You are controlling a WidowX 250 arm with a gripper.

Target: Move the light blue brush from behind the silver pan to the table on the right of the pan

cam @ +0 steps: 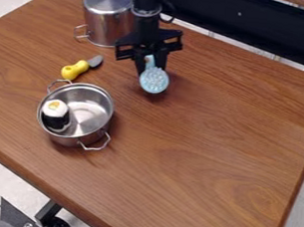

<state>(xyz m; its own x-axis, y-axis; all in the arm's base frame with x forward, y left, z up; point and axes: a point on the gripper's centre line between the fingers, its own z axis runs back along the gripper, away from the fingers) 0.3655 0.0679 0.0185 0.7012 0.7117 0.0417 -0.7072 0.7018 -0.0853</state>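
The black gripper (150,64) hangs over the upper middle of the wooden table, its fingers closed on the handle of a light blue brush-like item (155,81). The round, bumpy head of that item faces the camera. Lower left of it stands a silver pot (89,111) with two wire handles. Inside the pot, at its left side, sits a white-and-black sushi roll toy (55,114). Just above the pot lies a small knife (77,70) with a yellow handle and grey blade.
A taller metal pot (108,19) stands upside down at the table's upper left, close beside the arm. The wooden table (212,141) has its right edge at the far right and its front edge running down from the left.
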